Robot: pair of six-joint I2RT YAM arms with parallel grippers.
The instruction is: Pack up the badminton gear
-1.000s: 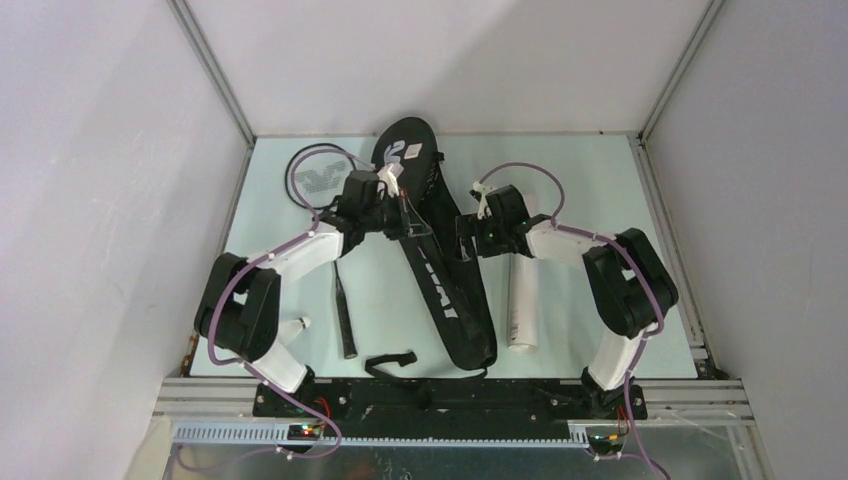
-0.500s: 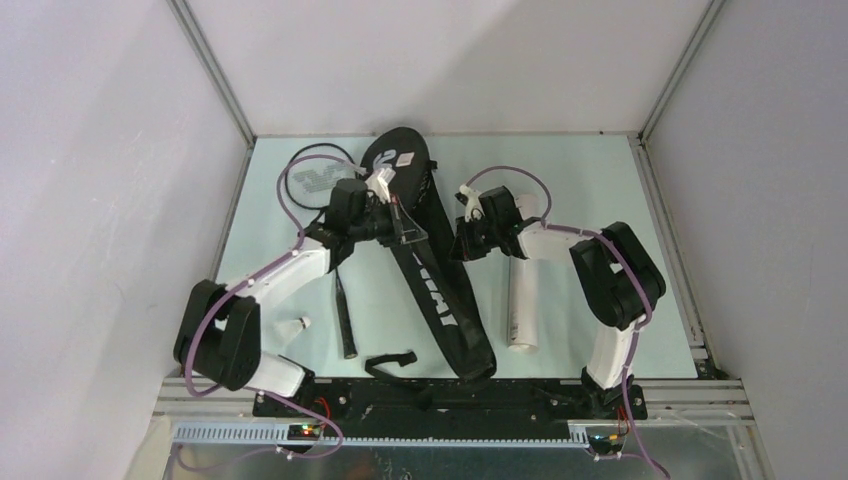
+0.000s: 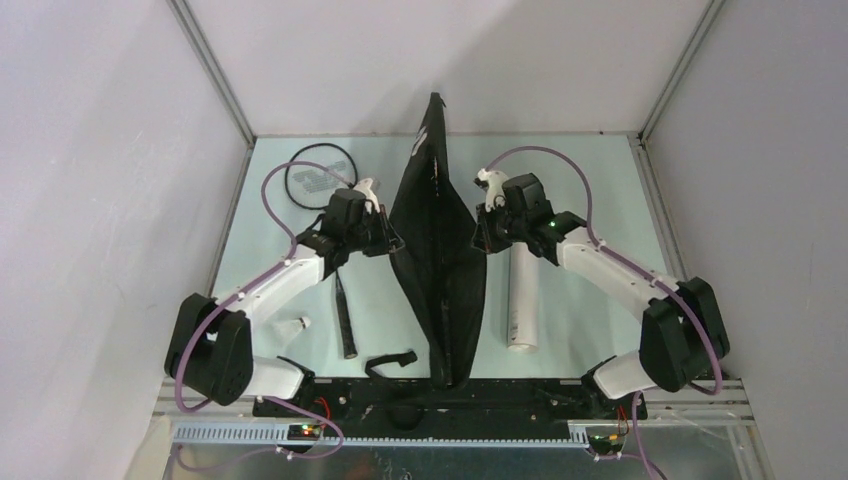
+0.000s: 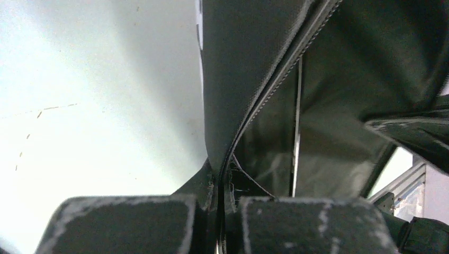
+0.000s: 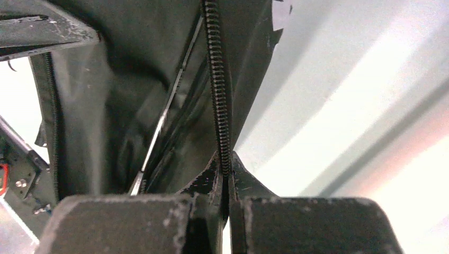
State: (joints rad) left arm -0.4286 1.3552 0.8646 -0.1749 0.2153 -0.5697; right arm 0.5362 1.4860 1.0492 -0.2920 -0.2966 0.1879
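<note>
Early stage: left pincer (image 4: 218, 209) and right pincer (image 5: 225, 206) each pinch one rim of the bag (image 3: 440, 270), holding it open mid-frame, while a racket (image 3: 318, 182), tube (image 3: 522, 300) and shuttlecock (image 3: 296, 326) lie unpacked on the bench (image 3: 600, 190).

No lettering is legible on the racket bag (image 3: 437, 250), the tube (image 3: 522, 300), or the racket's strings (image 3: 318, 180).

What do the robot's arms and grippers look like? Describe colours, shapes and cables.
The left arm and right arm have white links, bulky black joints and a looping purple cable each. The left gripper and right gripper have blocky black fingers, scuffed grey.
</note>
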